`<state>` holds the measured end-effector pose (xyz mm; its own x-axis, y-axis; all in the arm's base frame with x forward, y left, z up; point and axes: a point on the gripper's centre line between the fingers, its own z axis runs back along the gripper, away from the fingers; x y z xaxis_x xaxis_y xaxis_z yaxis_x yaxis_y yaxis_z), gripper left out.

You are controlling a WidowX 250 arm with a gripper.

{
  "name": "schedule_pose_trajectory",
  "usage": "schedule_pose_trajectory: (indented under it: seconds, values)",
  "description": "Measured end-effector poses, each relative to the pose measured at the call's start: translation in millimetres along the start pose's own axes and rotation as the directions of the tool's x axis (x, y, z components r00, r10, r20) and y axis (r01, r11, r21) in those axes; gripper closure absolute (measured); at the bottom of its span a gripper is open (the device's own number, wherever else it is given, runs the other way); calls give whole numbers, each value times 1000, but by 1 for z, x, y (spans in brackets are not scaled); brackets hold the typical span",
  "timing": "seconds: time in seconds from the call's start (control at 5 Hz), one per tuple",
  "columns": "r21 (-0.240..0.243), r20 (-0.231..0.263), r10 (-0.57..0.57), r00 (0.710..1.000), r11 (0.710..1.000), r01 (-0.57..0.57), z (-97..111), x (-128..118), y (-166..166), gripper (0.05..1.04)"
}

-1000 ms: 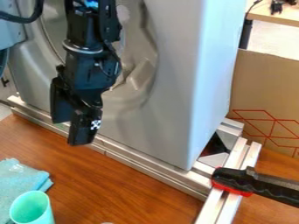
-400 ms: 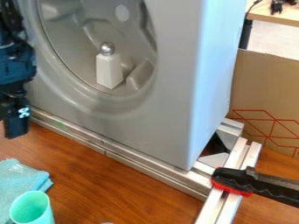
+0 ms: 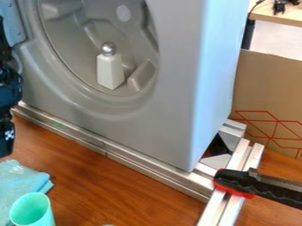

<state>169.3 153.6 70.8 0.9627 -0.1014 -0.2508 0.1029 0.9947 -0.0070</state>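
1 gripper (image 3: pixel 6 143) at L edge nr 1 teal cloth (image 3: pixel 22 182), can't tell if clenched or released; 1 mint cup (image 3: pixel 33 216); 1 wht silver-topped bottle (image 3: pixel 110 72) in gray recess (image 3: pixel 73 44).

The big grey machine with a round hollow (image 3: pixel 171 97) looks like smooth plastic with a soft shine. The white block with a silver ball on top (image 3: pixel 110 73) has matt sides and a glossy ball. The silver rails (image 3: pixel 141 163) look like shiny metal. The brown bench (image 3: pixel 144 198) looks like smooth wood, and the folded light-blue cloth (image 3: pixel 22 184) looks soft.
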Motion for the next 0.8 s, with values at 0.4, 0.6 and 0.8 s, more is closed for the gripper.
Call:
schedule_pose_trajectory:
  seconds: [0.4, 0.6, 0.8]
  values:
    - [48, 15, 17, 1000, 999, -18, -25, 4, 2, 83]
    - [74, 10, 41, 999, 996, -41, -36, 9, 9, 83]
    - [77, -20, 44, 999, 996, -42, -47, 13, 8, 83]
